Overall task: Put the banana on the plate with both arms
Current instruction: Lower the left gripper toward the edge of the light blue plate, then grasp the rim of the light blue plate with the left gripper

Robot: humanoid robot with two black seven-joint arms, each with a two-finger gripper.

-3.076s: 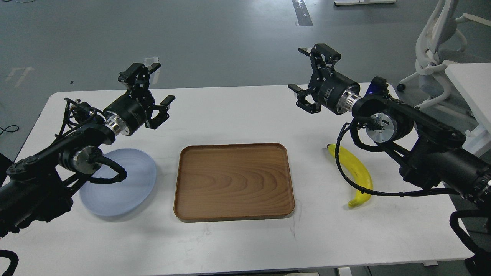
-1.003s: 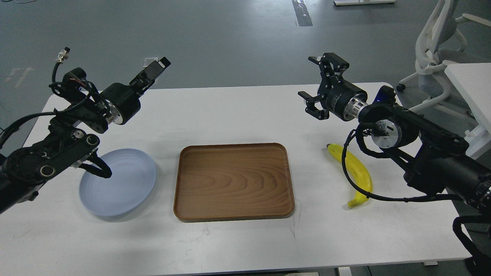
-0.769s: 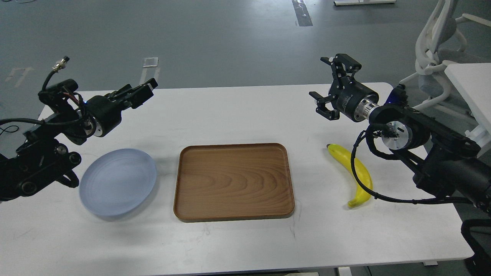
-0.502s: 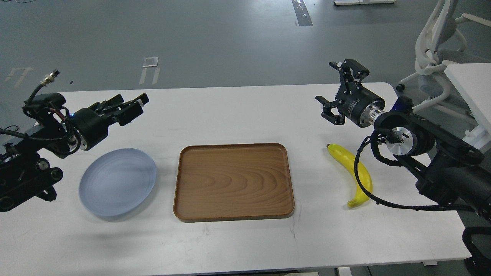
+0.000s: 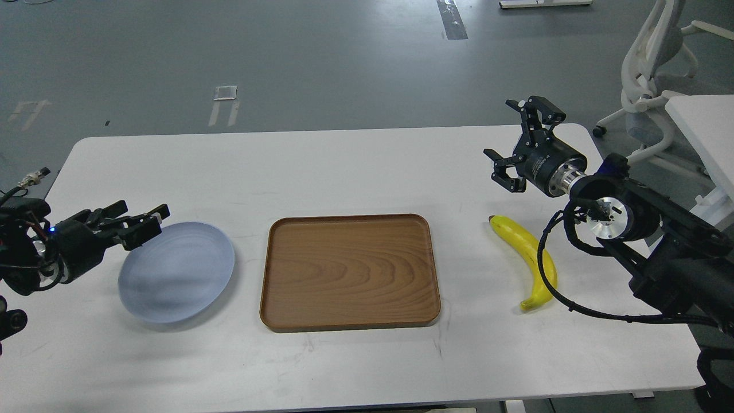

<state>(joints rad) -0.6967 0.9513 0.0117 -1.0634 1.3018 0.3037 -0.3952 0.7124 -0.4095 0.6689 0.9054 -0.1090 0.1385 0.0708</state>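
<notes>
White worktop (image 5: 355,367) fills lower frame. Brown wooden tray (image 5: 350,272) at centre. Plate (image 5: 176,272), round, shallow, pale blue-grey, low rim, lies left of tray, nothing on it. Banana (image 5: 530,259) right of tray, flat on worktop: curved, glossy bright yellow, dark tip at upper end, a black cable crossing it. Left claw (image 5: 143,221) at plate's upper-left rim, seen side-on, fingers open, holding nothing. Right claw (image 5: 519,143) upper right, above the banana, fingers spread, holding nothing. White chair (image 5: 651,63) far upper right.
</notes>
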